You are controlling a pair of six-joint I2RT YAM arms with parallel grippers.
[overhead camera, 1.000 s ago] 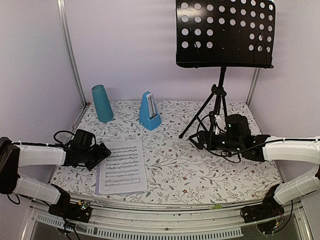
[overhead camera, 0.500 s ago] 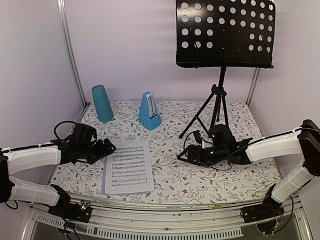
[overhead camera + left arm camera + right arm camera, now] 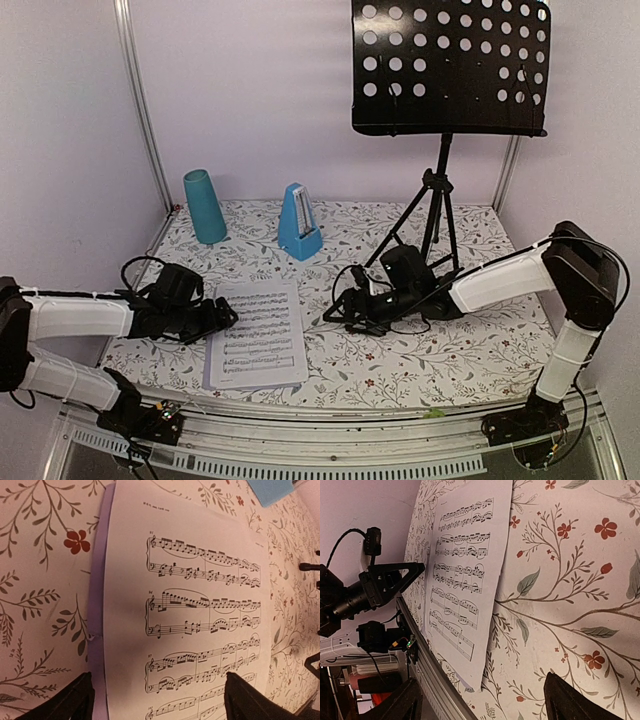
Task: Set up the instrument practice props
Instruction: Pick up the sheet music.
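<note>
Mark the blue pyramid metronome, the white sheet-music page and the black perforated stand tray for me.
Blue pyramid metronome (image 3: 297, 235): top external view, lower front face.
White printed sheet-music page (image 3: 260, 333): top external view, middle of the page.
Black perforated music-stand tray (image 3: 450, 112): top external view, solid lower panel.

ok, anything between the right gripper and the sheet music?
Only bare floral tablecloth. The top view shows a short strip of it between the right gripper and the near edge of the sheet music; the right wrist view agrees.
</note>
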